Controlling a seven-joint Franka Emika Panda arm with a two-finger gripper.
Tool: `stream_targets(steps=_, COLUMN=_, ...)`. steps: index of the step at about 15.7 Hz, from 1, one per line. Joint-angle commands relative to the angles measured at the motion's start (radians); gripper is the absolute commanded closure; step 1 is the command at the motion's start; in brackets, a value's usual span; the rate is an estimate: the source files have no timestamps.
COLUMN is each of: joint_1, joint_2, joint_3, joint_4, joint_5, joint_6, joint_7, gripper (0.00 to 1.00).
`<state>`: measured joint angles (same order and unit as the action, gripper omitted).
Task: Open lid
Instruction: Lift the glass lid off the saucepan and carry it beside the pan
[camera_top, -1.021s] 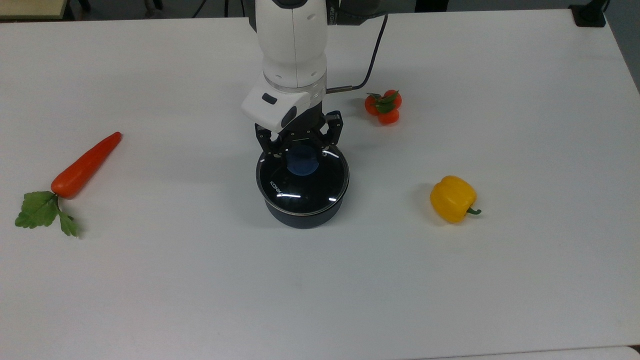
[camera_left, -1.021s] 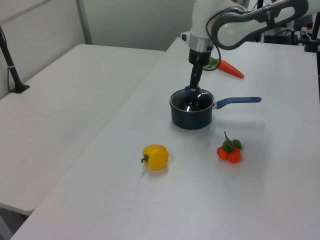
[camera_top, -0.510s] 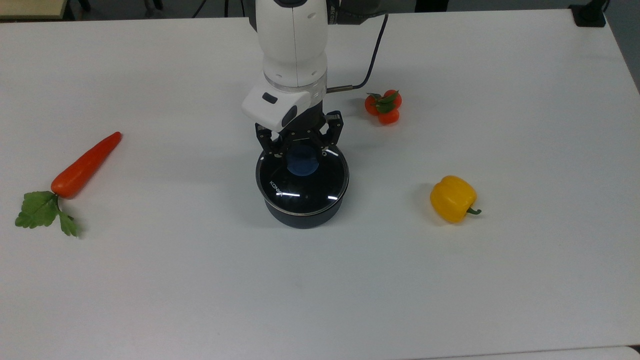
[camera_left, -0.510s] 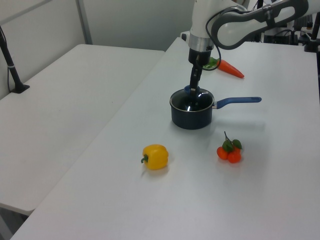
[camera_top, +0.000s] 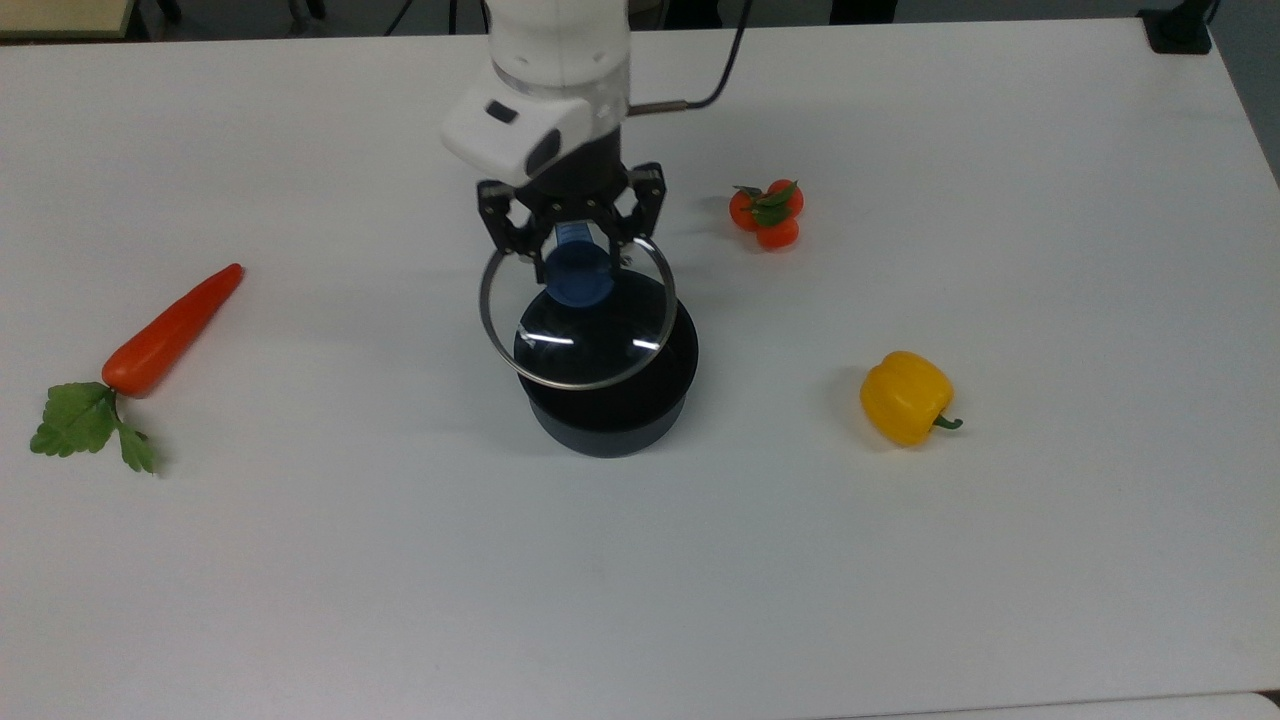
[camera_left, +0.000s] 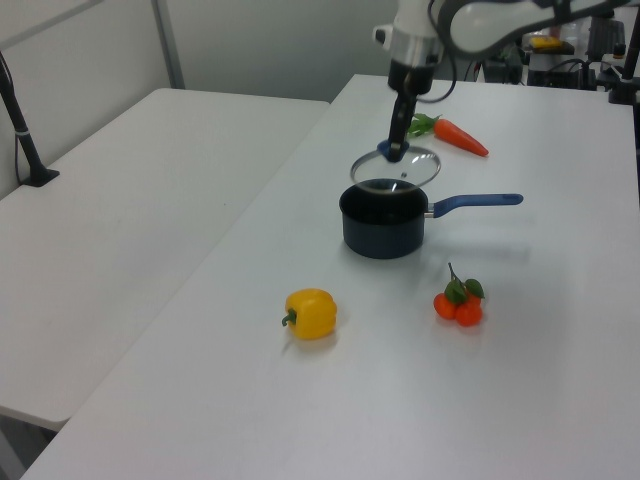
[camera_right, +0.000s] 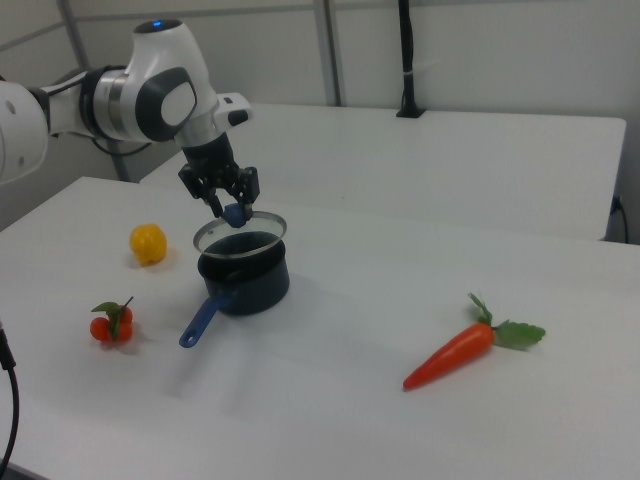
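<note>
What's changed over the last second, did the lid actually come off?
Yes. The gripper, jaws shut on the blue knob, has raised the lid off the saucepan; it now hangs above the open pan. Saucepan, carrot, tomatoes and yellow pepper stayed put.

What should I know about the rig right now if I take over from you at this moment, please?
Gripper: shut on the lid's blue knob.
Lid: lifted clear of the saucepan, hanging above it and offset toward the top view's upper left; the left view shows a gap between its rim and the pan's.
Saucepan: upright on the table, open, handle pointing to the left view's right.
Done: lid grasped and raised.
Left: carry it clear of the pan and set it down on free table, probably away from the carrot, tomatoes and yellow pepper.
</note>
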<state>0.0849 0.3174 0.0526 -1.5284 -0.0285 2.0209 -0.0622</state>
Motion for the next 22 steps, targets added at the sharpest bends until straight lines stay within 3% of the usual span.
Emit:
stream_targets(steps=1, joint_1=-0.066, joint_2=-0.104, joint_3=0.000, joint_4=-0.065, joint_5=0.004, joint_6=-0.048, joint_7=-0.008, gripper=0.59)
stream_targets(steps=6, joint_1=-0.174, joint_2=-0.216, joint_3=0.000, joint_4=-0.206, joint_5=0.002, joint_6=-0.038, joint_7=-0.033, gripper=0.59)
stream_targets(steps=10, joint_1=-0.264, joint_2=-0.248, joint_3=0.000, joint_4=-0.285, joint_5=0.005, joint_6=-0.031, joint_7=-0.109, gripper=0.59)
stream_targets(steps=16, joint_1=-0.318, joint_2=-0.232, joint_3=-0.004, joint_4=-0.429, joint_5=0.005, joint_6=0.145, joint_7=-0.142, gripper=0.59)
stream_targets(steps=22, joint_1=-0.326, joint_2=-0.161, joint_3=-0.004, joint_4=-0.455, joint_5=0.004, joint_6=0.242, joint_7=-0.140, gripper=0.59)
